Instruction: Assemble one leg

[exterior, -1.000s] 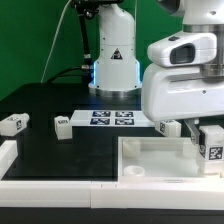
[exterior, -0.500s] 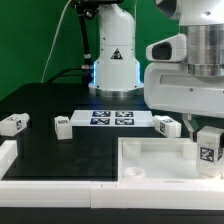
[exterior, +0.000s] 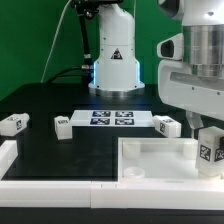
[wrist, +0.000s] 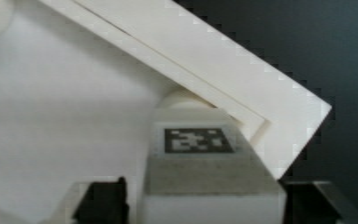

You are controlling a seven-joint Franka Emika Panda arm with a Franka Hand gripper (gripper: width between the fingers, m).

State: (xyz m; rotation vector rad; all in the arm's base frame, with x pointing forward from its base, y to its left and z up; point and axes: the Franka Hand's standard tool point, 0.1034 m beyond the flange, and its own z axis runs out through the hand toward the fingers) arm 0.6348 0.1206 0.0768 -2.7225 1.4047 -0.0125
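White tabletop [exterior: 150,168] lies nearest on the black desk [exterior: 40,145], its right edge running out of frame. At its far right corner stands the leg [exterior: 209,150], tag facing out, directly beneath the arm's bulky wrist, with the claw showing just left of the leg in the exterior view. In the wrist view the claw [wrist: 202,205] has a dark finger on either side of the leg; they are not gripping it. Farther back are a second leg [exterior: 167,125], two spare legs [exterior: 62,126] at left, and the marker board [exterior: 112,118].

White robot arm [exterior: 195,85] turned in place; small white tagged plastic leg [exterior: 210,150] under it stayed at the tabletop's corner.
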